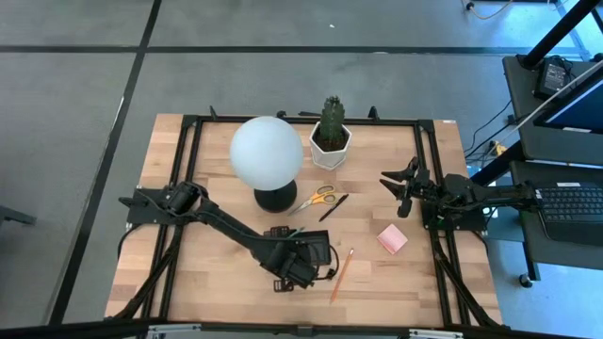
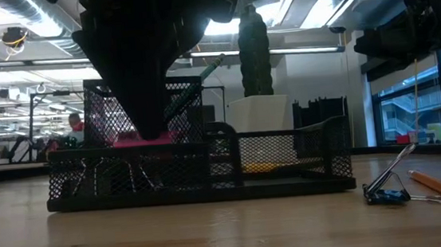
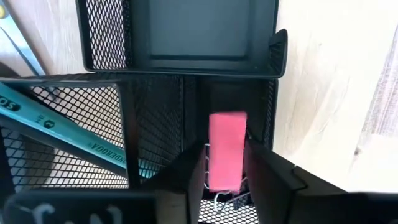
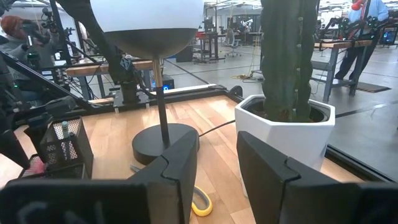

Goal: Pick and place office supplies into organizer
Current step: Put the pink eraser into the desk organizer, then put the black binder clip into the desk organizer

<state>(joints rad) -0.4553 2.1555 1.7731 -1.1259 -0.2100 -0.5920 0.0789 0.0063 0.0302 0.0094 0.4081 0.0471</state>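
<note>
The black mesh organizer (image 3: 180,37) stands near the table's front edge (image 1: 322,247). My left gripper (image 3: 225,177) points down into one of its compartments, fingers open. A pink eraser (image 3: 227,146) sits between them, above silver binder-clip wires (image 3: 224,200). A green pencil (image 3: 62,134) leans in the neighbouring tall compartment. In the low view the pink shows just under the fingertips (image 2: 146,138). My right gripper (image 1: 400,184) waits open at the table's right side, level and holding nothing. My left gripper comes from above with a finger close on each long side of the pink eraser (image 3: 214,168). I cannot tell whether the fingers touch it. The eraser is up at the compartment's rim.
On the table behind the organizer are a white globe lamp (image 1: 267,155), a potted cactus (image 1: 331,132), yellow-handled scissors (image 1: 316,198) and a black pen (image 1: 333,207). A pink sticky pad (image 1: 392,238), an orange pencil (image 1: 341,275) and a binder clip (image 2: 390,189) lie to the organizer's right.
</note>
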